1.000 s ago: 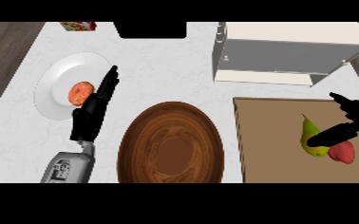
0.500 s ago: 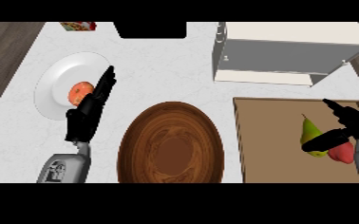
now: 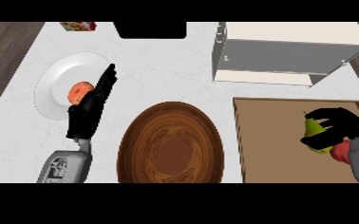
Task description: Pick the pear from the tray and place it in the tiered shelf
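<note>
A green-yellow pear (image 3: 313, 132) lies on the brown tray (image 3: 270, 137) at the right. My right hand (image 3: 335, 128) has its fingers curled round the pear and hides much of it. A red fruit (image 3: 342, 153) sits just below the pear, partly behind the hand. The white and grey tiered shelf (image 3: 280, 53) stands at the back right, beyond the tray. My left hand (image 3: 91, 107) rests open at the left, fingers up, over the edge of a white plate (image 3: 52, 83).
An orange fruit (image 3: 80, 91) lies on the white plate. A large round wooden bowl (image 3: 171, 144) sits in the front middle, between my arms. A small packet (image 3: 78, 26) lies at the back left. A dark opening (image 3: 150, 29) shows at the back.
My right hand has moved in from the right and its fingers have curled round the pear. The left hand stays almost still.
</note>
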### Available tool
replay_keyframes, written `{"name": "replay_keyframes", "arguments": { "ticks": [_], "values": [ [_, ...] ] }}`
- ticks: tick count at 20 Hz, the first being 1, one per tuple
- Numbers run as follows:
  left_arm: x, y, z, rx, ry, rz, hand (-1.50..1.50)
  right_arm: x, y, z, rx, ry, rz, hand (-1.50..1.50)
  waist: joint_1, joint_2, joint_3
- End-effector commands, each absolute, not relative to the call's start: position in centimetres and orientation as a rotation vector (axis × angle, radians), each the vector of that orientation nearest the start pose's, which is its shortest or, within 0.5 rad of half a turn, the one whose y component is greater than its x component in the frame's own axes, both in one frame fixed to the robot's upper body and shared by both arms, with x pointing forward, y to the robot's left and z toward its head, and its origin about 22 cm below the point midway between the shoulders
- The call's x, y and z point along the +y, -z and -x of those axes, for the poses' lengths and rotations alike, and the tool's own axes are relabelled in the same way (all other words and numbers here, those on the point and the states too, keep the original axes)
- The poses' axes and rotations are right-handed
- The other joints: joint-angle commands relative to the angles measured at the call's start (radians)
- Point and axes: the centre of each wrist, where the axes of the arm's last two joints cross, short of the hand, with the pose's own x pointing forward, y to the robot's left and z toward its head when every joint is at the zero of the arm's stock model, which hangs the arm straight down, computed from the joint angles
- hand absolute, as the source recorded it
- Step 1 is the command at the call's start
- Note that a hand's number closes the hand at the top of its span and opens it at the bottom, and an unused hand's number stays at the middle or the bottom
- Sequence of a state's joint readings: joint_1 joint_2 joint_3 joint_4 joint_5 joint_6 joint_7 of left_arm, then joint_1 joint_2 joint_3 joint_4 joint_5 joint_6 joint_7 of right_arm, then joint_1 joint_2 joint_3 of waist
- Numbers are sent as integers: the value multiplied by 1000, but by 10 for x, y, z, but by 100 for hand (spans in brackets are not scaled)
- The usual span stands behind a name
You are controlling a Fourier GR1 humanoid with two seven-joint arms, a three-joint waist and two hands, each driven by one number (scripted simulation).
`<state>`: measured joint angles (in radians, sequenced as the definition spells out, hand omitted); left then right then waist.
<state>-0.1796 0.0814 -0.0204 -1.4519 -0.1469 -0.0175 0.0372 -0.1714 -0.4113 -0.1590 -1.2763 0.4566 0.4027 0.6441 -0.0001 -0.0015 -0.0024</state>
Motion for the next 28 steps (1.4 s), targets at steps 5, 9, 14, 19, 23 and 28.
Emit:
{"name": "replay_keyframes", "arguments": {
  "ticks": [5,9,14,19,23,28],
  "values": [
    [216,-28,-271,-1561,246,-85,0,-345,-9,-278,-643,-641,672,150,4,1,3],
    [208,-20,-291,-1578,247,-99,0,-302,-23,-264,-746,-653,707,150,-6,0,2],
    [215,-10,-282,-1562,295,-65,0,-129,-52,-271,-1079,-873,701,150,52,-2,-2],
    [222,-18,-293,-1566,269,-75,0,-60,-52,-236,-1202,-810,713,150,25,2,2],
    [230,-8,-284,-1567,277,-99,0,-47,-82,-218,-1400,-550,621,150,17,-1,2],
    [226,-19,-289,-1578,278,-92,0,-21,-117,-207,-1531,-458,695,150,12,-2,2]
  ]
}}
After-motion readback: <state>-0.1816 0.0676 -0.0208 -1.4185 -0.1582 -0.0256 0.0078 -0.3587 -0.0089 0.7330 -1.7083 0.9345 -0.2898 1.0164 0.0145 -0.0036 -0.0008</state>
